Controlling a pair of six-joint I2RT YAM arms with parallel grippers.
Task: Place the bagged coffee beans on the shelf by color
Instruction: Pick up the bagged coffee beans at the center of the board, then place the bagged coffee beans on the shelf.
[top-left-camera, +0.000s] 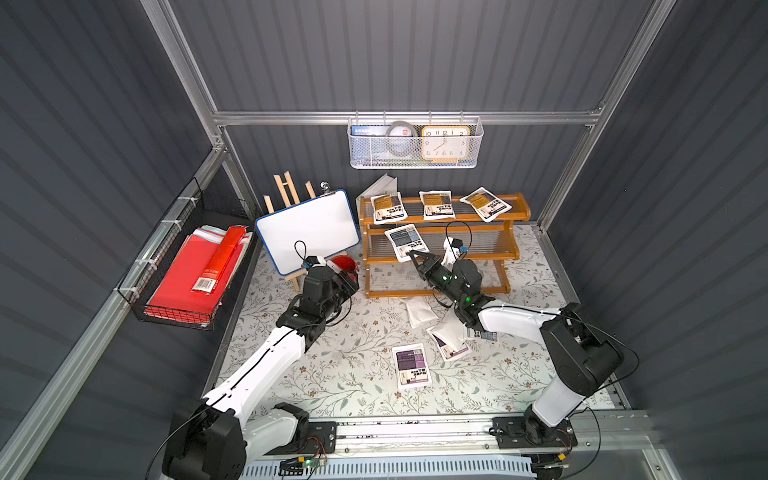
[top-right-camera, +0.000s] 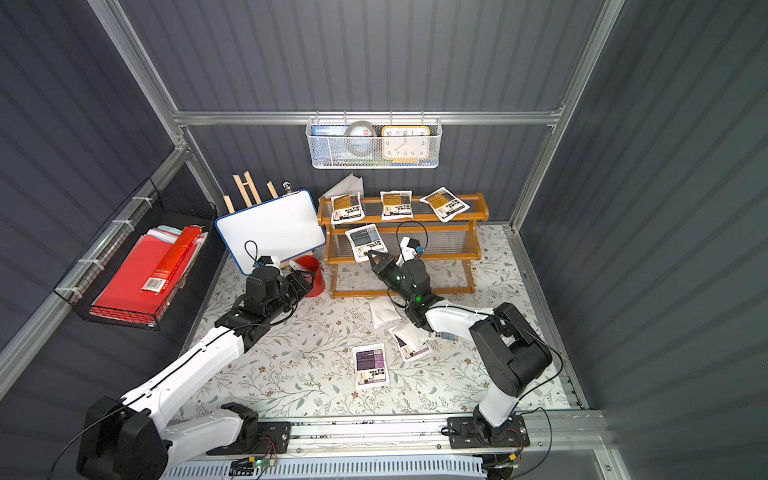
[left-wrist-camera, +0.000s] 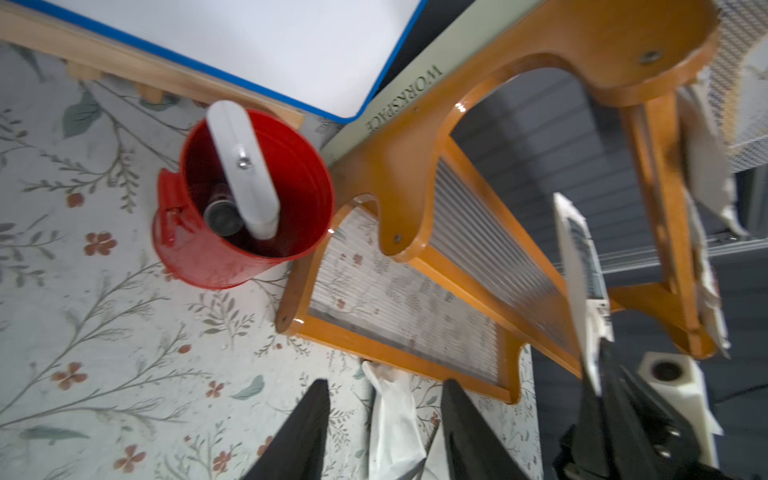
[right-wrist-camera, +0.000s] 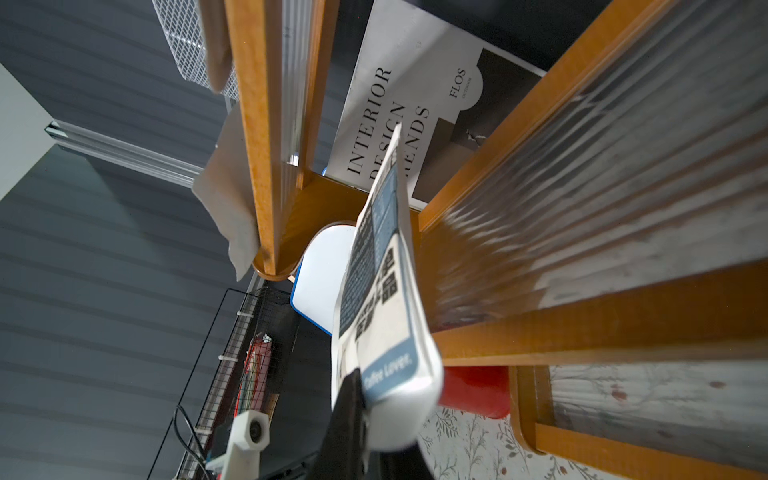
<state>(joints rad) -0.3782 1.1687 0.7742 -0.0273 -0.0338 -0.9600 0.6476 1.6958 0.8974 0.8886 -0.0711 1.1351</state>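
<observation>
**A:** Starting at the left, what do the containers hold?

**B:** The black wire basket (top-left-camera: 183, 291) on the side wall holds red folders (top-left-camera: 183, 274) and a few paler sheets. Further in, a red bucket (left-wrist-camera: 245, 199) stands on the desk (top-left-camera: 332, 374) with a white round-ended bar and a dark cylinder inside.

**A:** And the left claw?

**B:** The left claw (left-wrist-camera: 386, 415) hangs near that bucket, fingers spread, gripping nothing. A face-down pouch (top-left-camera: 419, 311) lies on the desk beyond it.

**A:** The shelf?

**B:** The shelf (top-left-camera: 515, 249) has three amber pouches (top-left-camera: 388, 208) (top-left-camera: 436, 204) (top-left-camera: 485, 203) side by side on its top tier. Above it, the white mesh basket (top-left-camera: 411, 160) on the back wall carries a tape roll (top-left-camera: 401, 133) and a clock (top-left-camera: 445, 143).

**A:** The right claw?

**B:** The right claw (top-left-camera: 412, 254) is pinching the lower edge of a blue-grey pouch (top-left-camera: 405, 241), tilted, at the left end of the middle tier. I cannot tell whether it touches the slats.

**A:** The rest?

**B:** A purple pouch (top-left-camera: 411, 365) lies face up on the desk. More pouches overlap just beside it, partly under the right arm.
</observation>
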